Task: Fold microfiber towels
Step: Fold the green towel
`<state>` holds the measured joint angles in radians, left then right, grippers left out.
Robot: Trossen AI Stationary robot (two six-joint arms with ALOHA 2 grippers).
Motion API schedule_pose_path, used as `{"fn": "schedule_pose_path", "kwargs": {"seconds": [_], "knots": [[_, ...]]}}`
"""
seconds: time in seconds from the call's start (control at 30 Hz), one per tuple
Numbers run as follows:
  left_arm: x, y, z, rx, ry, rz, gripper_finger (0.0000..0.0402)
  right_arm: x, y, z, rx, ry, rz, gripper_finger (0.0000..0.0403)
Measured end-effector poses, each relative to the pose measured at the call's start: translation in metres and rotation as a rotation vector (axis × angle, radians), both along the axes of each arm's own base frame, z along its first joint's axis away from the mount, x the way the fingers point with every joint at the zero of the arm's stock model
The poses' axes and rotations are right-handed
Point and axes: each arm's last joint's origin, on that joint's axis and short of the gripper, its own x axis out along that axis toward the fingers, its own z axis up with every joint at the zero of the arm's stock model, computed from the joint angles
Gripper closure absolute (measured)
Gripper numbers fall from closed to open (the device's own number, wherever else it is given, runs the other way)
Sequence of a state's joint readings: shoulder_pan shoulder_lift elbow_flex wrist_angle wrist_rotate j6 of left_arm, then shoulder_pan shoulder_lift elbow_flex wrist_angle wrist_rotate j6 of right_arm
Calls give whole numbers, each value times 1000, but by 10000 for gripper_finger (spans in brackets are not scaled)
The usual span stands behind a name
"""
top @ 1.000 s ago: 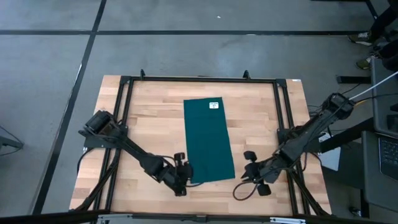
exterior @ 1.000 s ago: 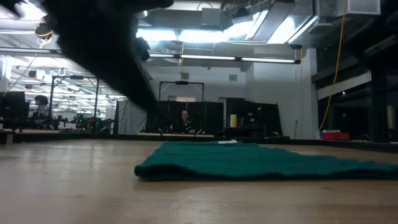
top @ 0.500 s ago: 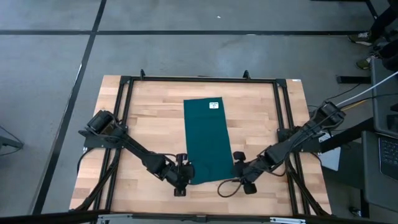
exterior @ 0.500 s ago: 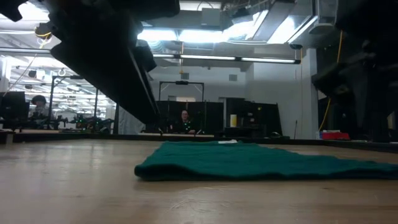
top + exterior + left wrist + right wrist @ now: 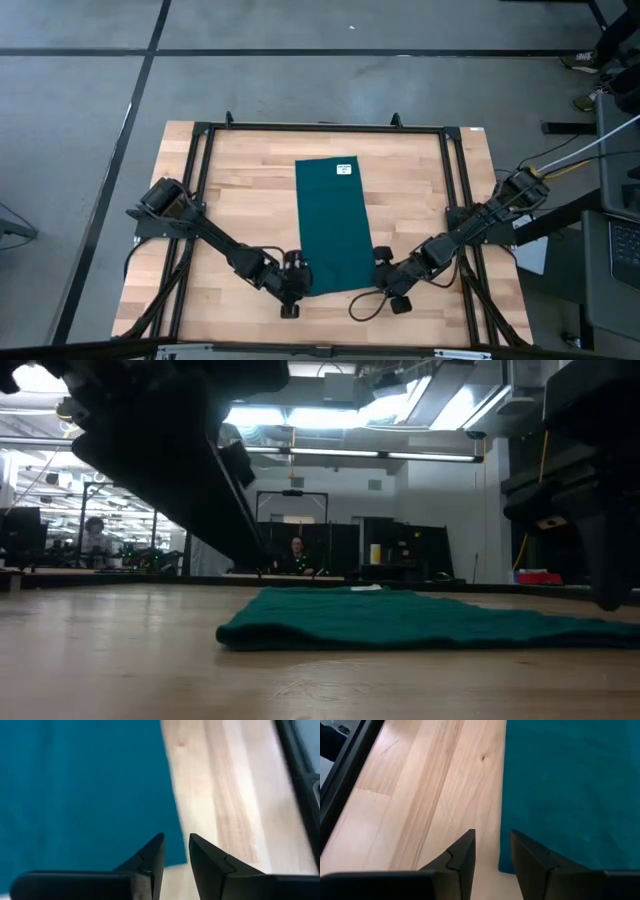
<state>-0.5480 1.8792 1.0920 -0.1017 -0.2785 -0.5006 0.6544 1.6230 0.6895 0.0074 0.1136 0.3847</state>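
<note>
- One wooden table point(image 5: 240, 180) fills the centre of the high view, a black frame point(image 5: 200, 180) running along its edges.
- Folded into a long strip, the teal towel point(image 5: 333, 225) lies flat at mid-table, its white label point(image 5: 344, 168) at the upper end.
- Left gripper point(image 5: 298, 275) sits at the towel's lower-left corner, fingers point(image 5: 150, 857) slightly parted, clasping nothing.
- Right gripper point(image 5: 380, 268) sits at the lower-right corner, fingers point(image 5: 462, 852) likewise narrowly apart.
</note>
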Motion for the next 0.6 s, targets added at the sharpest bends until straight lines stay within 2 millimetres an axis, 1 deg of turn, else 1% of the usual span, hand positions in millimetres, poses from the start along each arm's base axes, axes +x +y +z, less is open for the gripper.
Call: {"fn": "schedule_pose_path", "kwargs": {"seconds": [0.1, 0.2, 0.33, 0.43, 0.6], "knots": [[3, -2, -9, -25, 0, -41, 310, 0, 0, 0, -2, -3, -11, 283], [4, -2, -20, -36, 35, -34, 303, 0, -1, 0, -2, -3, -23, 280], [8, 0, -29, -43, 47, -20, 293, 0, -1, 0, -10, -2, -33, 270], [11, 2, -31, -48, 39, -12, 288, 1, -2, -3, -17, 6, -36, 265], [13, 4, -31, -49, 37, -6, 287, 1, -1, -16, -21, 28, -40, 267]]}}
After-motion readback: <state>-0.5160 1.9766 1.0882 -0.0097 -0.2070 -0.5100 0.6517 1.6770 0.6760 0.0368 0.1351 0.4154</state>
